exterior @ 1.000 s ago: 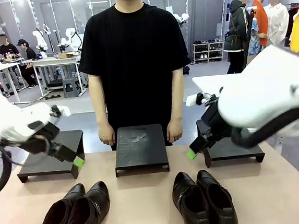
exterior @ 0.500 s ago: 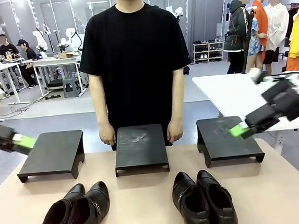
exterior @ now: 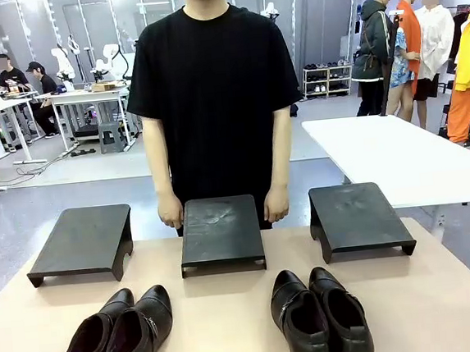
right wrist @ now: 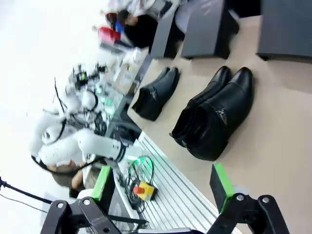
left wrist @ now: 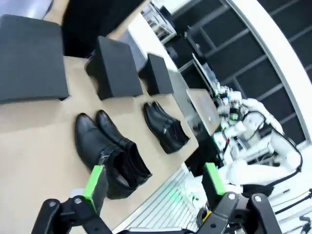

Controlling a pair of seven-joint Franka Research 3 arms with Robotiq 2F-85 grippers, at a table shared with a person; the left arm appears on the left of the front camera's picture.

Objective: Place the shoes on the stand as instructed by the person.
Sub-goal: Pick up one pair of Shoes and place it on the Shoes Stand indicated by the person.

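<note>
Hanging wide open over the near edge of the desk [left wrist: 39, 146], the left claw [left wrist: 153, 179] frames the left pair [left wrist: 109, 156] of shoes between its green fingers [left wrist: 95, 181] in the left wrist view. That pair lies just above the fingertips in the frame, toes toward the upper left. The claw holds nothing and touches nothing. The right pair [left wrist: 165, 127] lies farther up, right of centre.

In the right wrist view the right claw [right wrist: 162, 183] is likewise spread wide and empty. The right pair [right wrist: 214, 117] sits above its right finger, apart from it, and the left pair [right wrist: 156, 92] lies beyond, toward the upper centre.

In the front view the left pair [exterior: 117, 339] lies lower left and the right pair [exterior: 321, 317] lower right. Their toes point to three black stands [exterior: 220, 227] in a row across the middle. The person [exterior: 211, 87] stands behind the centre stand, hands [exterior: 169, 210] low at the sides.

The bottom edge of the front view cuts off the heels of all four shoes. The straps are hard to make out, and the left wrist view is blurred.
</note>
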